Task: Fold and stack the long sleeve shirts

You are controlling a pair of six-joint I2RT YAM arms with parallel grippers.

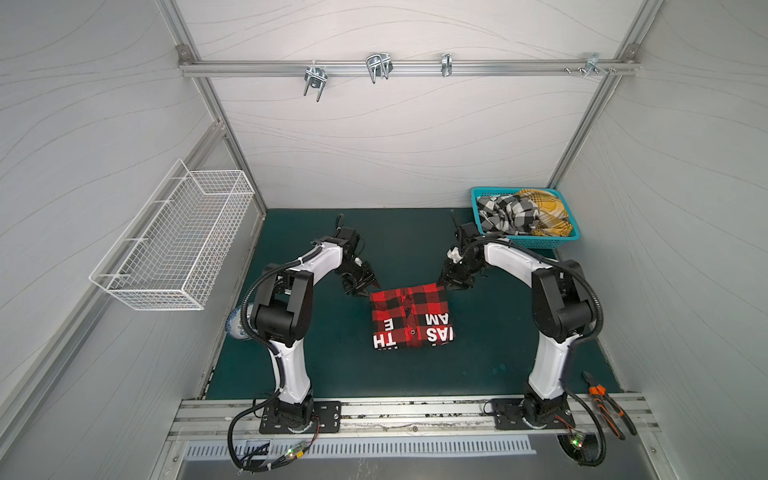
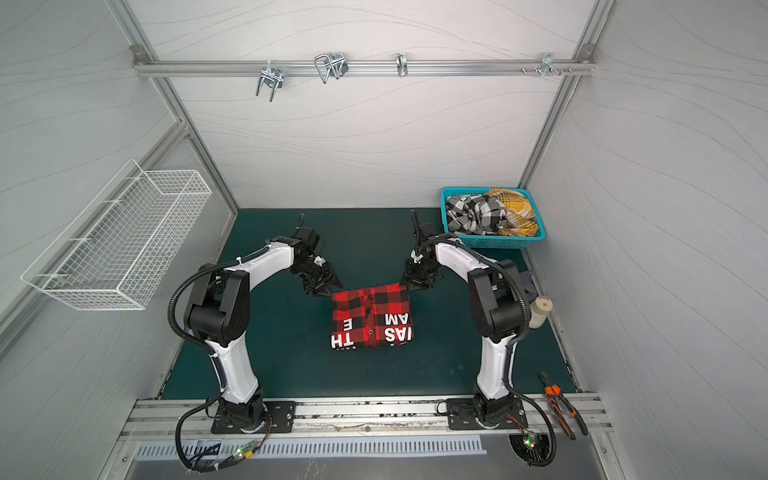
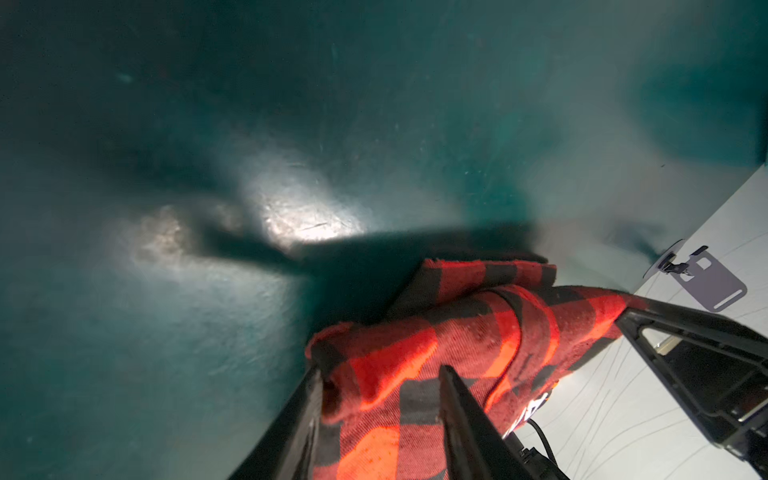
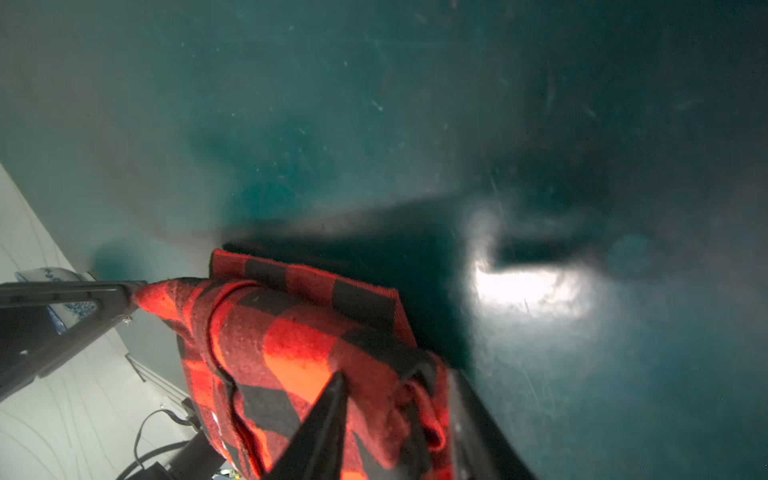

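On the green mat [image 1: 316, 365], 1 red-and-black shirt [image 1: 411, 322] lies at the centre, folded nearly square. The teal basket [image 1: 525, 242] at the far right holds 2 crumpled ones, the black-and-white shirt [image 1: 505, 214] and the mustard shirt [image 1: 544, 210], both left to fold and stack. The left gripper [image 3: 380, 374] and right gripper [image 4: 397, 378] each pinch a far corner of the folded one.

Shirt [image 3: 415, 374]: cut off by frame edge, both wrist views. Lettering [image 1: 439, 333]: partly folded under. Blue-white object [image 1: 234, 329]: half hidden behind left arm [image 1: 286, 303]. Mat [image 3: 166, 332]: blurred.
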